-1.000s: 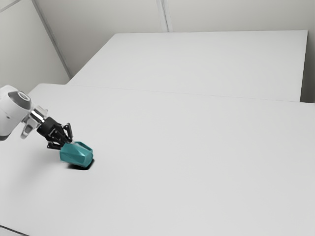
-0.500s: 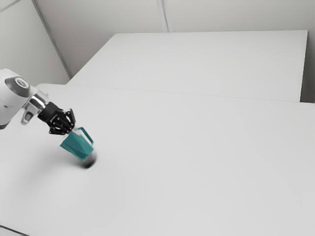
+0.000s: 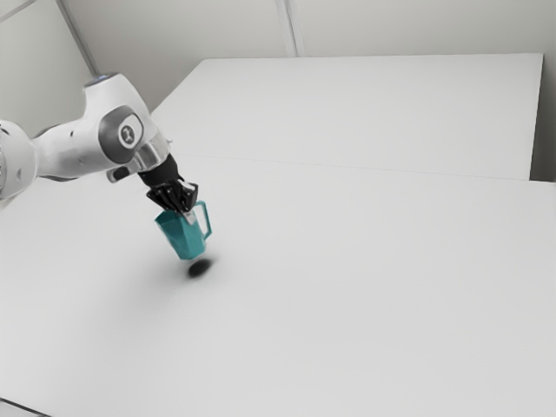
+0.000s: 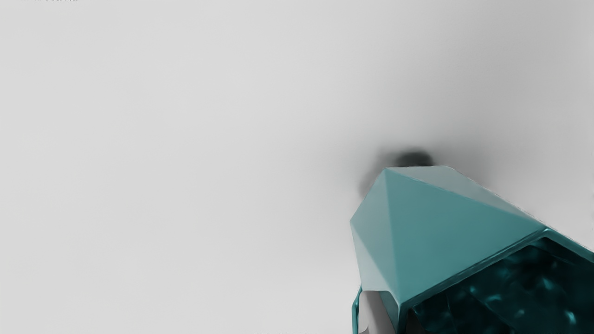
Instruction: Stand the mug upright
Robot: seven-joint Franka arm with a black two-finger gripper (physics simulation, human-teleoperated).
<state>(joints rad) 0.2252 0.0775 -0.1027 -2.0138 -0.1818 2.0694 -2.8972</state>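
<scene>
My gripper (image 3: 184, 211) is shut on the wall of the teal mug (image 3: 182, 235), near its rim on the handle side. The mug hangs above the table, tilted a little, its opening up and its base low, with a dark shadow beneath it. Its handle points to the exterior view's right. In the wrist view the faceted mug (image 4: 445, 236) shows its side and dark inside. There the gripper (image 4: 394, 320) has one fingertip outside the wall by the handle and a dark part of the other inside the rim.
The white table (image 3: 347, 295) lies below the mug. Behind it stands another large white surface (image 3: 365, 113). The table's dark front edge crosses the near left corner of the exterior view.
My gripper has risen and moved to the exterior view's right with the mug. The mug has gone from lying on its side to hanging nearly upright, and its shadow has separated from it.
</scene>
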